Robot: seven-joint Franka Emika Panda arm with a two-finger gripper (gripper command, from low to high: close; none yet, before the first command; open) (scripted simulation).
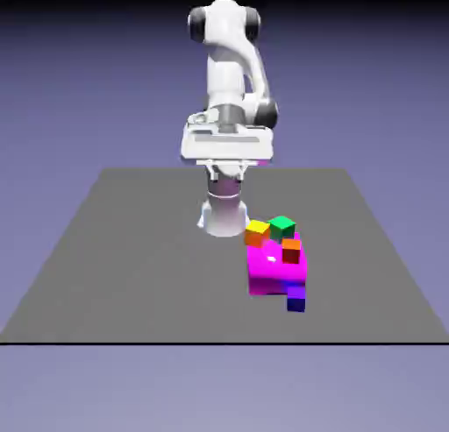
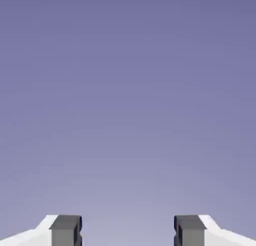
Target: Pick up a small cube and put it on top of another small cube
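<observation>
- One white arm was seen raised well above the grey bench, its flat hand part held high over the far side.
- The claw was shown in the hand view with its two grey fingertips spread wide apart; nothing was held between them, and only the plain blue-violet backdrop was seen beyond.
- One big magenta block was taken as the landmark; it lay on the bench toward the exterior view's right of the middle.
- One small dark blue cube with a purplish top was found on the bench at the magenta block's near right corner, just beside or touching it.
- One small green cube was seen at the far edge of the magenta block; whether it rested on the block or behind it could not be told.
- Two orange cubes were counted: one yellow-topped at the block's far left corner, just beside the green cube, and one orange-red on the block's far right part.
</observation>
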